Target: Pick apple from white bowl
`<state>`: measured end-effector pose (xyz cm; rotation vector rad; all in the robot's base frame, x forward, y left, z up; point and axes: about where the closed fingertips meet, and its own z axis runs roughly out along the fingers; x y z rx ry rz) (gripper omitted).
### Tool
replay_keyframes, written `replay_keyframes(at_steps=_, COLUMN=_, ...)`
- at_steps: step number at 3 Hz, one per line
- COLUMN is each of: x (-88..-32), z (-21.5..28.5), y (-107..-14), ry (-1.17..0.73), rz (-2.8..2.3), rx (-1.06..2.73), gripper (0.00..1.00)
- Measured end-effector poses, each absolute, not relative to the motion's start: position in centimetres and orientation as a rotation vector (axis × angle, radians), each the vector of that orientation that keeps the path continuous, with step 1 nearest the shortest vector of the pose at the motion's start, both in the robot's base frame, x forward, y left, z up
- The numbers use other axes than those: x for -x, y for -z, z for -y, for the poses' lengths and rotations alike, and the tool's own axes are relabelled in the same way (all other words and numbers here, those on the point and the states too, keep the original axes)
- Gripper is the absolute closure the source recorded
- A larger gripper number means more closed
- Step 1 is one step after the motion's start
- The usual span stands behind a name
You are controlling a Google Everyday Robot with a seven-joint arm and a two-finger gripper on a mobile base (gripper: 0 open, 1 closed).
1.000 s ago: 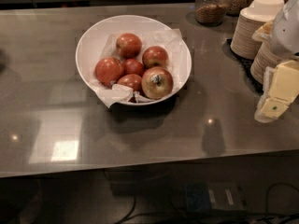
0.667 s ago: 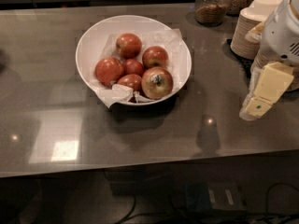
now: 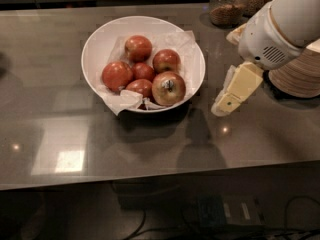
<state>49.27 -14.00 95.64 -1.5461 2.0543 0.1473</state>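
In the camera view, a wide, shallow, glossy white bowl (image 3: 98, 43) lined with crumpled white paper (image 3: 126, 100) is seen on a dark grey polished counter (image 3: 75, 134). The largest apple (image 3: 168, 87), red blotched with pale yellow-tan and showing its stem dimple, is found at the near right of the bowl, pressed against two smaller deep red apples (image 3: 141, 87).

The cream-yellow gripper (image 3: 222, 105), carried on a white arm (image 3: 280, 31), is held over the counter just beside the bowl's right rim, outside the bowl and apart from the fruit. It is fully open. Behind the arm, a stack of tan disposable bowls (image 3: 300, 76) and glass jars of grain (image 3: 226, 5) are seen.

Compared with a second ago, the gripper has been brought well to the left, from the right edge of the view by the tan stack to the bowl's side. The bowl and its apples have not been disturbed.

The approach is therefore judged to be under way, with the grasp not yet begun. A further move leftward over the rim and down onto the blotched apple would be called for, and the neighbouring red apples could be nudged, since they are packed against it.
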Motion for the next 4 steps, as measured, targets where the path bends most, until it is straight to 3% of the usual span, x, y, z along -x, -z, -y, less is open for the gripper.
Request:
replay_keyframes(at_steps=1, x=-50.4, z=10.6, y=-95.0, ry=-0.333, rz=-1.994, rx=1.556, gripper=0.00)
replay_keyframes(at_steps=4, x=-50.6, z=7.3, y=-94.4, ry=-0.355, rz=-1.919, rx=1.595, gripper=0.00)
